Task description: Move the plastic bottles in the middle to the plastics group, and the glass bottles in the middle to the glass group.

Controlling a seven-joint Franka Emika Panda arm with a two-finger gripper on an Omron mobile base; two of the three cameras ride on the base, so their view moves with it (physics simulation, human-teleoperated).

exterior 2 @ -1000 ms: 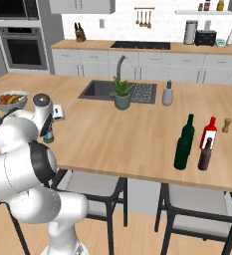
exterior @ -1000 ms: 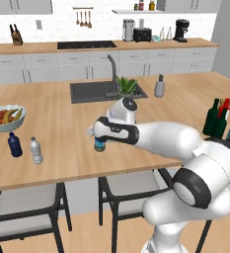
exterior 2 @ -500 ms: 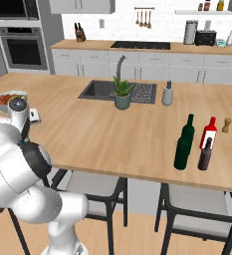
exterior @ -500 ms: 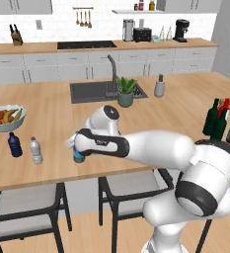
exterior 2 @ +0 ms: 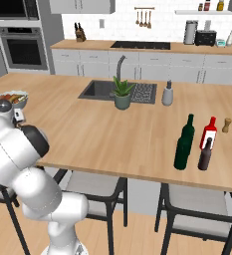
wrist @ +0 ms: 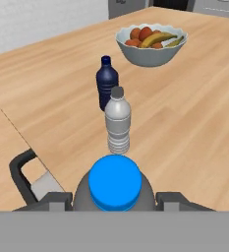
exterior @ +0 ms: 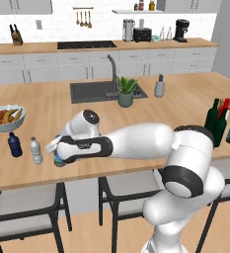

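1. Claw (wrist: 115,199) clenched on water bottle (wrist: 115,184), blue cap at bottom centre of the hand view.
2. Bottle held just beside clear bottle (wrist: 118,126), navy bottle (wrist: 107,82) behind, fruit bowl (wrist: 153,44) at upper right.
3. Risk: setting down too close could topple the clear bottle.
4. Risk: release near the tabletop (exterior: 32,178) edge, lower left, could drop it.

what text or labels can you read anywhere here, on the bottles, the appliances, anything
None can be read.
Red bottle: a white label, its print too small to make out.
Brown bottle: any label too small to read.
Blue-capped bottle held in the hand: no lettering on the cap; its label band is not seen.
Navy bottle and silvery-clear bottle: no visible print.
Oven and counter appliances: no markings can be made out.
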